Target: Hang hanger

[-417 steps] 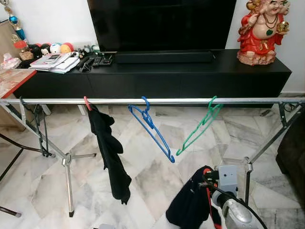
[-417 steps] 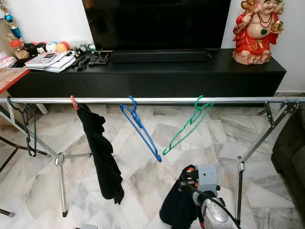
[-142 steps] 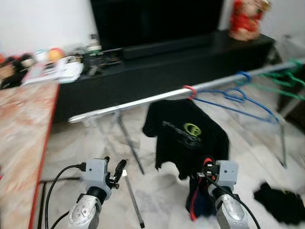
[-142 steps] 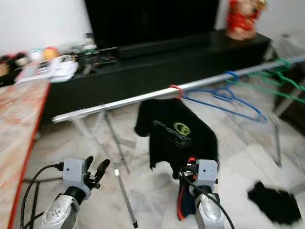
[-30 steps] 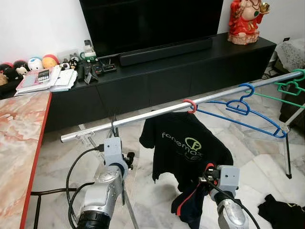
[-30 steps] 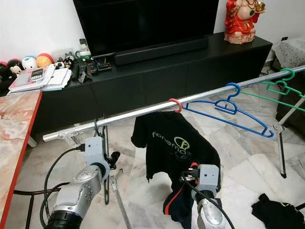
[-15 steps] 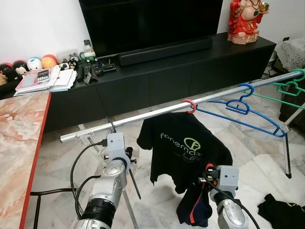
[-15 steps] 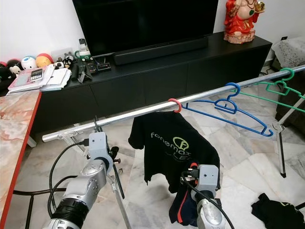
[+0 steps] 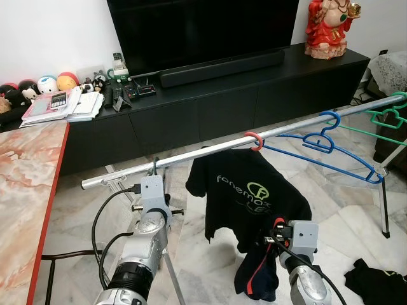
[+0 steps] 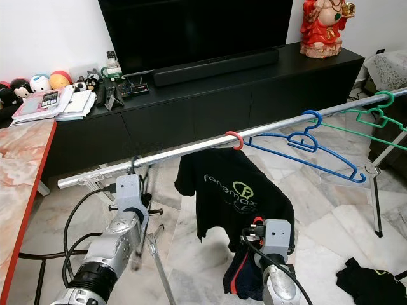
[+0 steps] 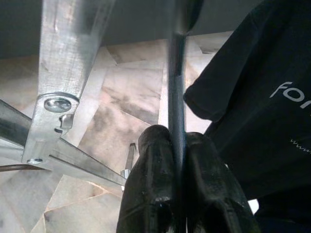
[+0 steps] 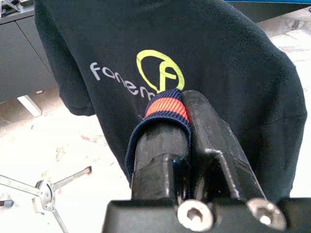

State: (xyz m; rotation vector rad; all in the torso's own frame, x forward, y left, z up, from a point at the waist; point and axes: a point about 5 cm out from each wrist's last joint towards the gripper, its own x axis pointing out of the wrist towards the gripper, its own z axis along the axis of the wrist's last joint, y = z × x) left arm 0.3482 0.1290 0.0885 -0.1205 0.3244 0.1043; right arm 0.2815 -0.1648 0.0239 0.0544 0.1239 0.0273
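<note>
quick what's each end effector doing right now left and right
Left end effector: shut on a dark hanger, near the rail.
Right end effector: shut on a navy garment with a red stripe.

A shiny metal rail (image 9: pixel 210 151) is carrying glossy plastic hangers (image 9: pixel 331 136) and a matt black cloth shirt (image 9: pixel 254 200), while polished marble floor (image 9: pixel 331 190) is gleaming below and a dark, smooth hanger (image 11: pixel 177 97) is sitting between matt black fingers (image 11: pixel 150 194).
</note>
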